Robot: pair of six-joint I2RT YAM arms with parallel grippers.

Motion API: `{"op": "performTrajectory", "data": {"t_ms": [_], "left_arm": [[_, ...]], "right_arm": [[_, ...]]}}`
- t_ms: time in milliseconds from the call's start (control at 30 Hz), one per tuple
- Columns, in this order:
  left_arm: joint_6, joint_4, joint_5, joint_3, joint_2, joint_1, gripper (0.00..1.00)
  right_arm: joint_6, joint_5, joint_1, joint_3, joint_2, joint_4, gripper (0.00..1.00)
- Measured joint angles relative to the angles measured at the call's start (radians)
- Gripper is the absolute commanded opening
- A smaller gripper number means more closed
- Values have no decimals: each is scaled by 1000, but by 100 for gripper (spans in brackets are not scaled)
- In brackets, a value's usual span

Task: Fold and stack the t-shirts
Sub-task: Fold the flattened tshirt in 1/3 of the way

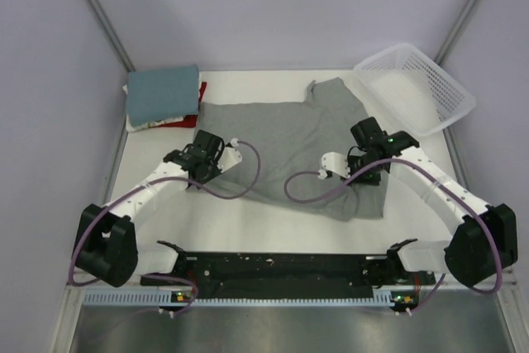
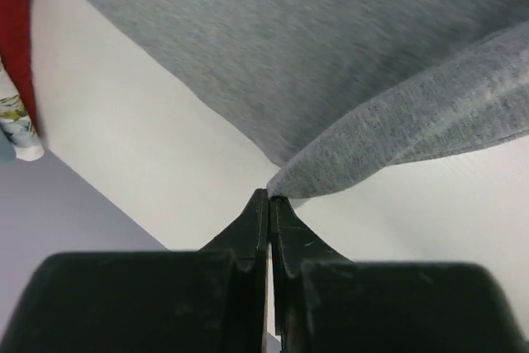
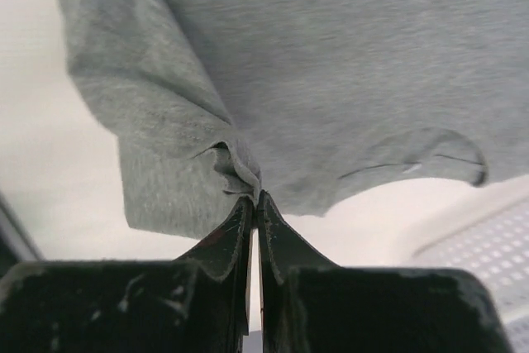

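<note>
The heather-grey t-shirt (image 1: 285, 142) lies spread out, somewhat rumpled, in the middle of the white table. My left gripper (image 1: 207, 157) is at its left edge and my right gripper (image 1: 365, 161) is at its right side. In the left wrist view the left gripper (image 2: 270, 196) is shut on a pointed corner of the grey shirt (image 2: 331, 55). In the right wrist view the right gripper (image 3: 255, 197) is shut on a small pinched fold of the grey shirt (image 3: 331, 64). Folded shirts are stacked at the back left: teal-blue (image 1: 161, 93) on top, red (image 1: 201, 91) and whitish (image 1: 149, 124) beneath.
A white plastic lattice basket (image 1: 417, 88) stands tilted at the back right, close to the shirt's far corner; its rim shows in the right wrist view (image 3: 488, 245). Lavender-grey walls close in the table's left and right. A black rail (image 1: 281, 269) runs along the near edge.
</note>
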Motion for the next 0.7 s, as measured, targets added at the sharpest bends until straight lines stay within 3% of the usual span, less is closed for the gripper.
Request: {"op": "performTrajectory", "data": {"t_ms": [400,700], "left_arm": [[-17,200,-25,97,210,90,0],[-12,244,-49,175,261,120,0]], "right_arm": [[-148,8,-137,24,147,404,0],[-226,-10,-206,104,184,502,0]]}}
